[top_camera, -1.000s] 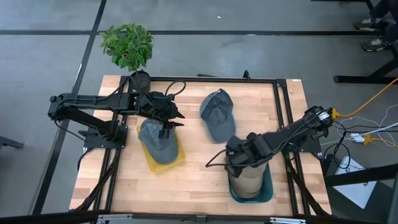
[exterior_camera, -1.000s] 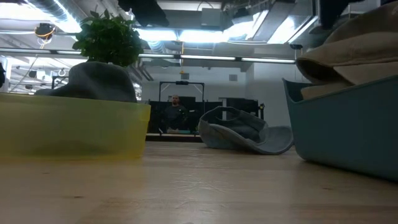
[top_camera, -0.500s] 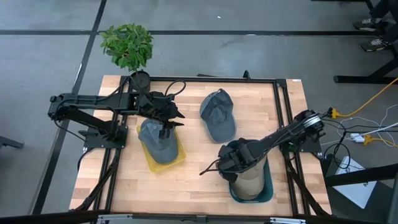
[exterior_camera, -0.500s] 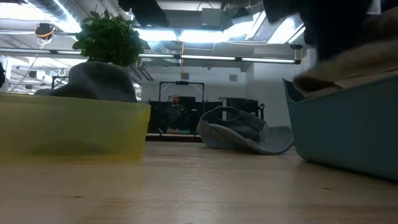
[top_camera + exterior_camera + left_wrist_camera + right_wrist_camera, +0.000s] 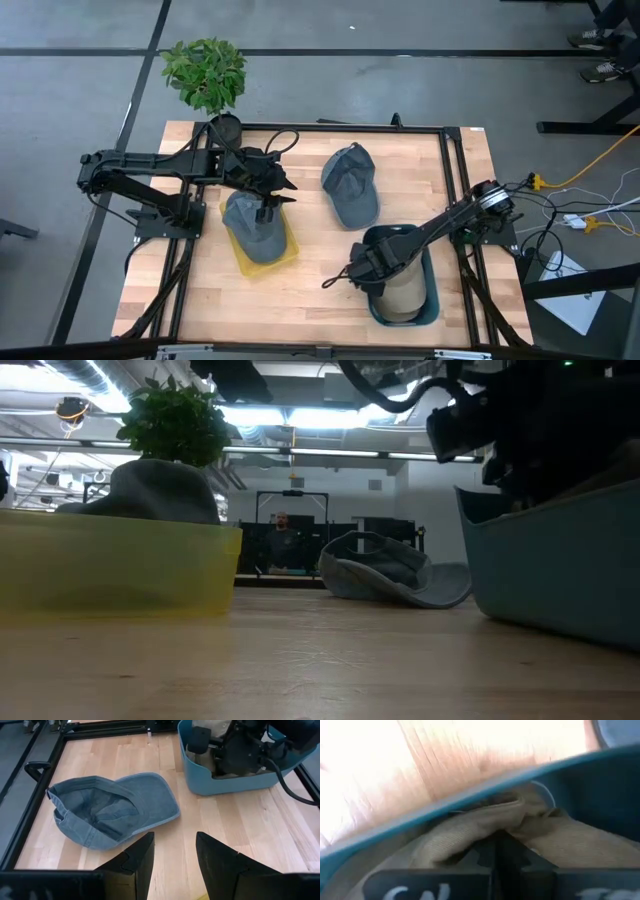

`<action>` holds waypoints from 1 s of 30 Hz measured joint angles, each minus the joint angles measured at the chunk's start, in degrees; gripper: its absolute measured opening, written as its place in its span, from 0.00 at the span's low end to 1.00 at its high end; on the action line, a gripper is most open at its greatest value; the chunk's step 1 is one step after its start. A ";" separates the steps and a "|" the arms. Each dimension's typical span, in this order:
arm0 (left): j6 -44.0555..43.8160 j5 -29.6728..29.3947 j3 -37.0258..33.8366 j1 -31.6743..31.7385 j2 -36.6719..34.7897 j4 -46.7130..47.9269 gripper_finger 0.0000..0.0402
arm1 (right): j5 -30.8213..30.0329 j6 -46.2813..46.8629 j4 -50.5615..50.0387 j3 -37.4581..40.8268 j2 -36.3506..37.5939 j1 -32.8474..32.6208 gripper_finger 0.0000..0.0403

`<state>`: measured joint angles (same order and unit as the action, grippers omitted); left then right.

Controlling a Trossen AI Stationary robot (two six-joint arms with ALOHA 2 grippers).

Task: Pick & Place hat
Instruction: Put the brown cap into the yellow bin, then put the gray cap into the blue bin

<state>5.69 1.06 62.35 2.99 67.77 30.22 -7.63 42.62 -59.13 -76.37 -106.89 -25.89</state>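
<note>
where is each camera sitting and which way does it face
High view: above the table, looking straight down; both arms show, left gripper over the yellow bin.
Low view: table height, looking level across; the right arm shows above the teal bin.
Left wrist view: looks past its own fingers at the blue cap.
Right wrist view: aimed into the teal bin at the tan hat.
High, low and left wrist views share the blue cap.

Wooden table (image 5: 310, 290) with a black frame. Directly on it lie a yellow bin (image 5: 285, 253) at left, a blue denim cap (image 5: 350, 186) at centre rear, and a teal bin (image 5: 432, 300) at right front.
</note>
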 joint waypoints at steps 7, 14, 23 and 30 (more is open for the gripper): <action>-0.46 0.00 0.00 -0.01 0.00 0.00 0.35 | -0.27 -0.79 -5.33 -4.32 0.89 0.00 0.03; -0.46 0.01 0.00 -0.01 0.00 -0.01 0.35 | -6.57 0.46 -15.86 -15.49 4.05 0.00 0.09; 0.48 0.00 0.00 0.01 0.00 2.69 0.35 | -22.55 -3.32 -5.46 -19.88 4.35 1.72 0.26; -1.18 0.00 0.00 -0.01 0.00 7.46 0.35 | -21.24 -11.23 10.08 -12.36 4.33 7.90 0.49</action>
<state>4.52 1.06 62.35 2.98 67.77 37.68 -28.87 31.39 -49.05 -88.73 -102.56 -17.99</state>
